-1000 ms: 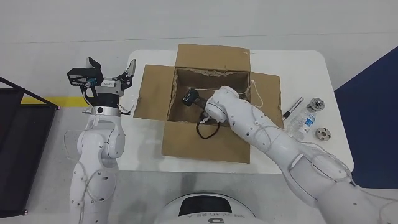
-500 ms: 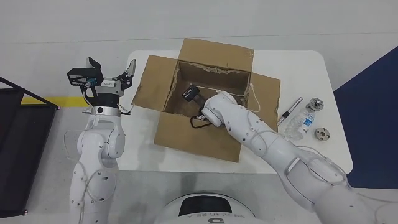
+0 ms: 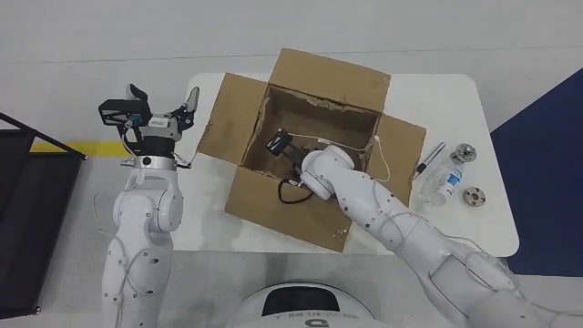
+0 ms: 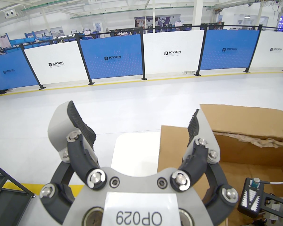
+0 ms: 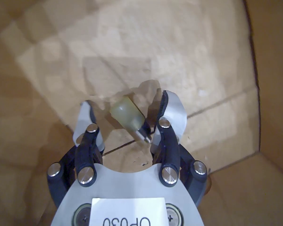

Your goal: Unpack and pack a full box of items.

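Observation:
An open cardboard box (image 3: 328,75) stands skewed on the white table (image 3: 455,91). My right arm (image 3: 337,171) goes down into it. On the box floor (image 5: 136,36) lies a small pale cylinder (image 5: 126,113) with a metal tip. My right gripper (image 5: 124,99) is open, one finger on each side of the cylinder, with a gap on one side. My left gripper (image 3: 164,100) is open and holds nothing, raised off the table's left edge beside the box's left flap (image 4: 176,147).
To the right of the box lie a pen (image 3: 428,159), a small water bottle (image 3: 446,182) and two round metal parts (image 3: 465,154) (image 3: 473,196). A white cable (image 3: 375,146) hangs at the box's right wall. A black rack (image 3: 27,210) stands off the table's left.
The box has turned clockwise and shifted to the right on the table. My right arm has stayed at about the same place inside it. The left arm has stayed still.

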`<move>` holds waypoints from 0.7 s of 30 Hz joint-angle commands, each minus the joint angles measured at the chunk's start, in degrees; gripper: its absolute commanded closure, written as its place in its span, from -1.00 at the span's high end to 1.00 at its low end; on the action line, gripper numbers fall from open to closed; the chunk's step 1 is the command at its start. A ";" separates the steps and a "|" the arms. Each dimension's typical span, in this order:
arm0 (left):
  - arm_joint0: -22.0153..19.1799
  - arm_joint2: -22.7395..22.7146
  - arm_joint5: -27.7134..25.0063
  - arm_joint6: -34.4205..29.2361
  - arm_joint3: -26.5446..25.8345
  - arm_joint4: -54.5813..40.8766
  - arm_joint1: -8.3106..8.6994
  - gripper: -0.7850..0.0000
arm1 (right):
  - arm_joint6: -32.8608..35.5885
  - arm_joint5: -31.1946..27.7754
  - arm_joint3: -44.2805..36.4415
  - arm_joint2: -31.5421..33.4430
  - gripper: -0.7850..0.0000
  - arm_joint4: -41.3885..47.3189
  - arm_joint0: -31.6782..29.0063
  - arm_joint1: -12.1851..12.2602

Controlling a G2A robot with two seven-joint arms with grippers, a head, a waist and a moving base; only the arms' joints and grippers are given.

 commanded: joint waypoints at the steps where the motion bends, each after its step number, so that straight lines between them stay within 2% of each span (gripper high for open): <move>1: 0.00 0.00 0.00 0.00 0.00 0.00 0.00 1.00 | 0.60 -0.40 -3.11 1.22 -0.60 -1.14 -1.36 0.61; 2: 0.00 0.00 0.00 0.00 0.00 0.00 0.00 1.00 | 1.00 -0.69 -4.79 1.74 -0.69 -1.89 -2.05 0.90; 3: 0.00 0.00 0.00 0.00 0.00 0.00 0.00 1.00 | 1.55 -1.08 -6.21 2.22 -1.00 -2.52 -2.72 1.17; 14: 0.00 0.00 0.00 0.00 0.00 0.00 0.00 1.00 | 6.35 -2.45 -14.00 3.27 -1.00 -7.14 -5.57 1.59; 21: 0.00 0.00 0.00 0.00 0.00 0.00 0.00 1.00 | 4.87 -1.49 -19.12 6.28 -1.00 -8.63 -8.04 2.02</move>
